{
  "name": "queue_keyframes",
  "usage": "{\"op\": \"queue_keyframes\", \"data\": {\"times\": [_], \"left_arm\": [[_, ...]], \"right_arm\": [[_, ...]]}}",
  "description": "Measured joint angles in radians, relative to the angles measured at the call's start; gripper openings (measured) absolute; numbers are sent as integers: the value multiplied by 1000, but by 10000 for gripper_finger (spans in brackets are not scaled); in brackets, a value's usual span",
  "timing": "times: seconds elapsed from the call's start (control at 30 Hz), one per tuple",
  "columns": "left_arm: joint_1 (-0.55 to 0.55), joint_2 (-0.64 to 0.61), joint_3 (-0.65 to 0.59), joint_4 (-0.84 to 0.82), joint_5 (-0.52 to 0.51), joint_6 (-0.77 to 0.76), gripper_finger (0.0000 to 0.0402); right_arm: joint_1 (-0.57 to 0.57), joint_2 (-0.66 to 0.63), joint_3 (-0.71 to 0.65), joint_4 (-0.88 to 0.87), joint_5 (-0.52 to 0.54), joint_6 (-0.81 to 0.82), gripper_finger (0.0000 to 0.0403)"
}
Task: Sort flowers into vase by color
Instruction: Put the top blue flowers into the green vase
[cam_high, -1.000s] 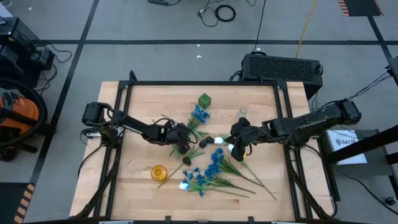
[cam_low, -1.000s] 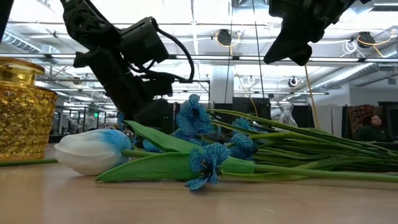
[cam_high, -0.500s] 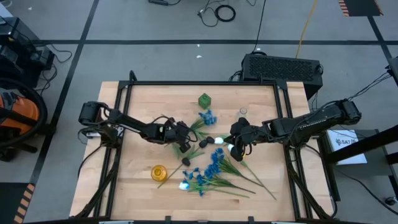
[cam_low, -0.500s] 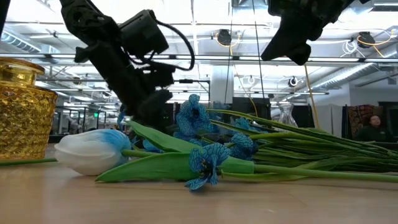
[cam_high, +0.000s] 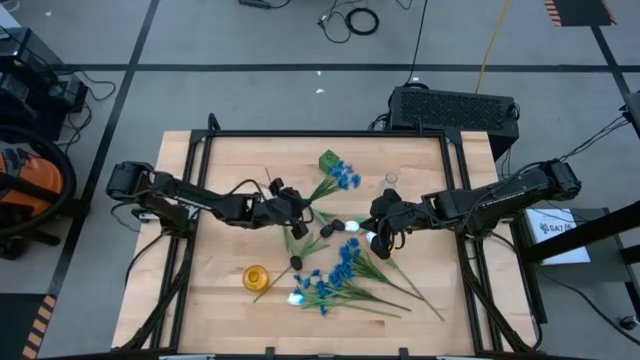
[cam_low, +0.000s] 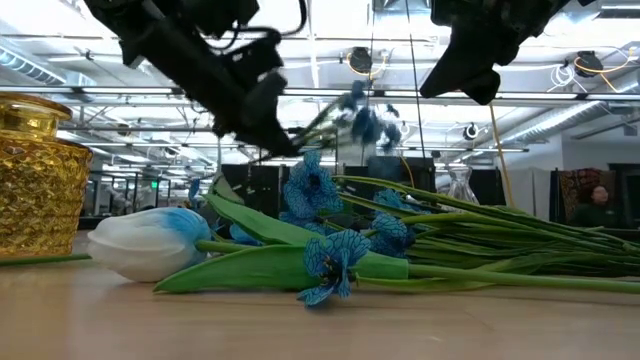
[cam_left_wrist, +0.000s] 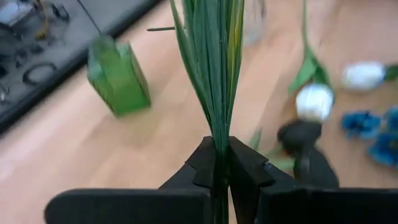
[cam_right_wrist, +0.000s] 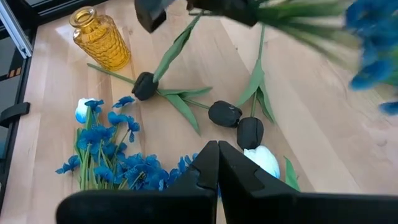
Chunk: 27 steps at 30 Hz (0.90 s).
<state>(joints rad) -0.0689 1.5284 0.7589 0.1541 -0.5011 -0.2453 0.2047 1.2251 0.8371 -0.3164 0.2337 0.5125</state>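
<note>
The bright blue clustered artificial flower stem (cam_high: 340, 176) is off the tabletop, its green stalk and leaves clamped between the left hand (cam_left_wrist: 219, 163) fingers near the middle of the tabletop, with the blooms hanging close over the small green square glass vase (cam_high: 329, 161) by the far edge. The remaining stock lies flat: a bundle of blue blooms on long green stems (cam_high: 345, 280) towards the near edge, three dark near-black tulips (cam_right_wrist: 225, 114) and a white tulip (cam_right_wrist: 262, 160) around the centre, and a second white tulip (cam_low: 150, 243) at the near end of the bundle. An amber faceted glass vase (cam_high: 256, 277) stands towards the near-left corner, and a small clear glass vase (cam_high: 391, 180) near the far edge to the right of the green one. The right hand (cam_right_wrist: 217, 168) hovers over the centre with its fingers pressed together on nothing. Assessment: the stems appear light, thin and springy, the leaves soft and liable to slip; the blooms look easily crushed. The sound place to hold seems to be low on the bare stalk, as the left hand does, leaving the head free. The vases look light and prone to tipping if a stem drags on the rim.
</note>
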Motion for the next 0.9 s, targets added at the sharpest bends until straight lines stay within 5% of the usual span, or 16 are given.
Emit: {"op": "queue_keyframes", "data": {"times": [0.47,0.9], "left_arm": [[0,-127,1,284,8,168,29],[4,-182,1,832,414,307,29]], "right_arm": [[0,18,0,99,4,-22,0],[-1,204,1,687,7,-305,9]]}}
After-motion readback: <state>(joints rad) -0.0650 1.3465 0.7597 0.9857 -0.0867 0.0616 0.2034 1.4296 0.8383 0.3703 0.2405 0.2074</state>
